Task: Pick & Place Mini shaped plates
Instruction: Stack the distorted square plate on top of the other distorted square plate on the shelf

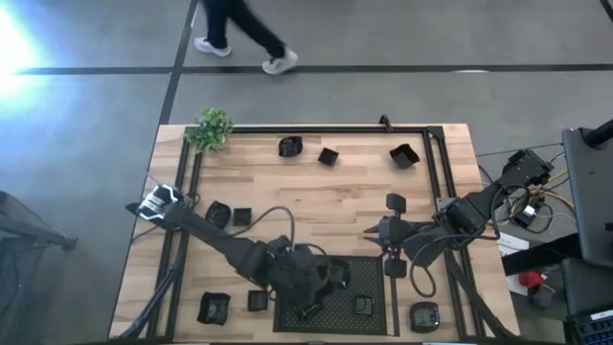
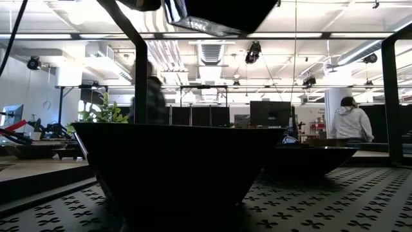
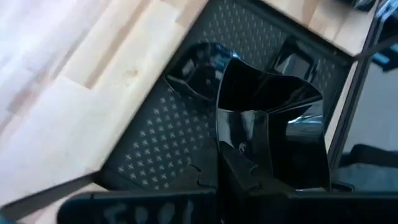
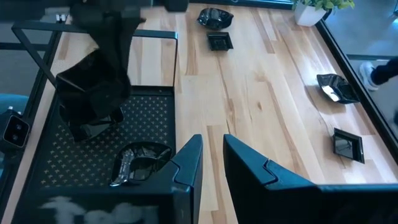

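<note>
The left gripper (image 1: 311,287) is closed on an angular mini plate (image 3: 273,118), held by its rim above the mesh tray (image 4: 37,168) at the table's near edge. Two dishes (image 4: 140,160) already lie in the tray; others are scattered on the table, among them a square plate (image 4: 347,144). The right gripper (image 4: 211,163), partly open and empty, waits beside the tray's right edge. For a sound placement, the held plate should be lowered level onto bare mesh, clear of the resting dishes, before release; dropping it tilted risks a tip-over.

Mesh tray (image 1: 375,270), plant (image 1: 212,127), person walking (image 1: 244,34).
</note>
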`<state>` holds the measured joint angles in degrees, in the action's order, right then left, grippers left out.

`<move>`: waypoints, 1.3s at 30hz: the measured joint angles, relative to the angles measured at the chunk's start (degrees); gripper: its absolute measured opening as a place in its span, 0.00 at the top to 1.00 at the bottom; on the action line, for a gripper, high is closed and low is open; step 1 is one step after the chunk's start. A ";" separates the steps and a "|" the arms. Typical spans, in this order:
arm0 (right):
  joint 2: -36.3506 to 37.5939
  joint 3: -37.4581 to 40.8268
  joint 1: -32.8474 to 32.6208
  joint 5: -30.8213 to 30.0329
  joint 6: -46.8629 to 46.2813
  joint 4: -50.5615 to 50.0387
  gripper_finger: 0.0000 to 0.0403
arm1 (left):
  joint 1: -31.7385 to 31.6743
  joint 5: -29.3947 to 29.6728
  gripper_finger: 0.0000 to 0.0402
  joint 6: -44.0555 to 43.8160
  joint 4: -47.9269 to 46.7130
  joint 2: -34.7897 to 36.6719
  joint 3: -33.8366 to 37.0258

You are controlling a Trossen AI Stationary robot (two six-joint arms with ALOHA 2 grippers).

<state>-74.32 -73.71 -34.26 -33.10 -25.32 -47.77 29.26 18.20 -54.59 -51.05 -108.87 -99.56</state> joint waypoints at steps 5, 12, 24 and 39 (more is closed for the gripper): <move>0.00 0.00 0.01 0.00 -0.13 0.00 0.85 | 0.07 -4.11 1.00 -0.12 -0.02 -2.63 -1.14; 0.00 0.00 0.01 0.00 -0.15 0.00 0.85 | 0.07 -5.73 1.00 -0.52 -0.50 -4.19 -1.14; 0.00 0.00 0.01 0.00 -0.13 0.00 0.85 | 0.05 -7.10 1.00 0.06 -0.93 -6.49 -0.77; 0.00 0.00 0.00 0.00 -0.13 -0.02 0.85 | 0.04 -8.31 1.00 9.78 -0.13 -6.55 -2.95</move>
<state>-74.32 -73.71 -34.26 -33.10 -25.45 -47.79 29.30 9.90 -44.81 -51.17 -115.42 -102.51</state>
